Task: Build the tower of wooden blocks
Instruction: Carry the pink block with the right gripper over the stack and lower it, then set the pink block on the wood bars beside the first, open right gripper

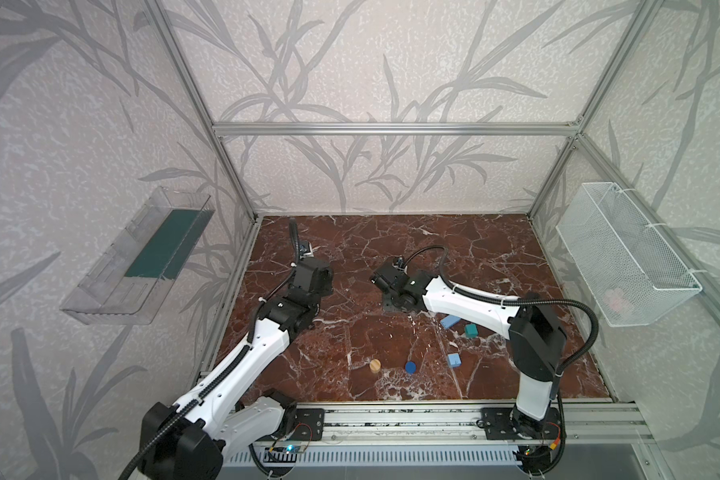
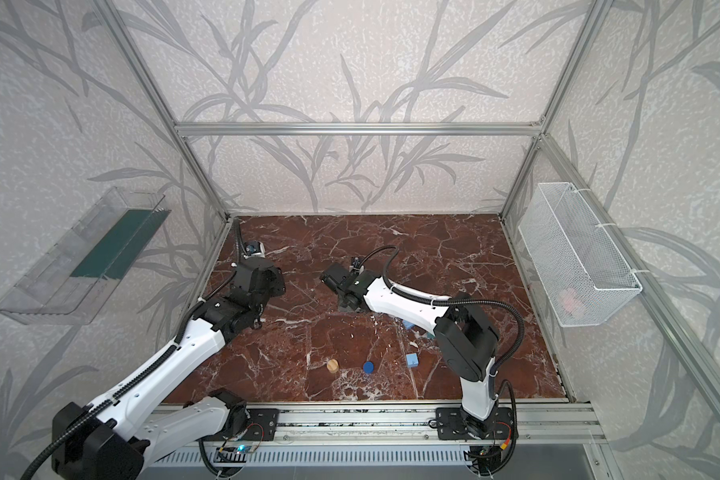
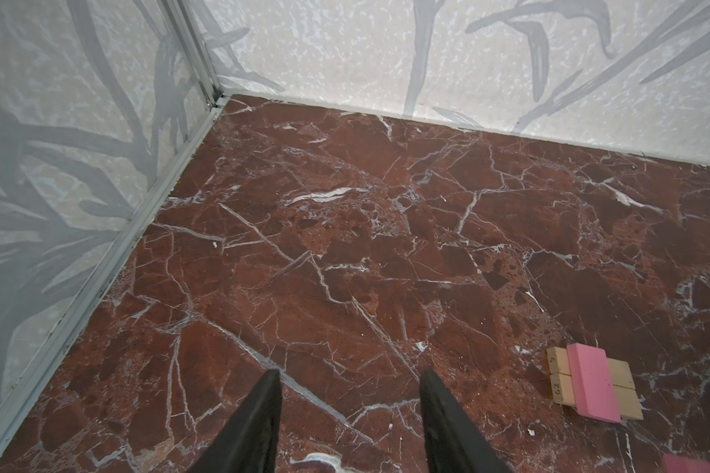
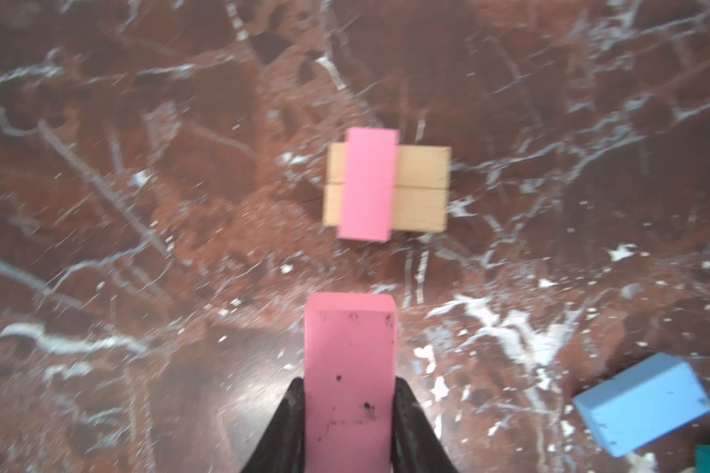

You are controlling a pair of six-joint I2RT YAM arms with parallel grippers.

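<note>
Frame centre: pink bar (image 4: pixel 367 184) lying across tan bars (image 4: pixel 421 184); right gripper (image 4: pixel 349 387) carrying second pink bar (image 4: pixel 350 360) (left gripper (image 3: pixel 351 376) gaping, empty); five blocks (image 1: pixel 454 360) waiting

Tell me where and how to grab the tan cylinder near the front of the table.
Probably grip the tan cylinder across its curved side, coming straight down from above. It stands on end with a round face up, so the side offers two opposite walls. Its nearest neighbour, the dark blue cylinder, sits apart, leaving room for both fingers.
</note>
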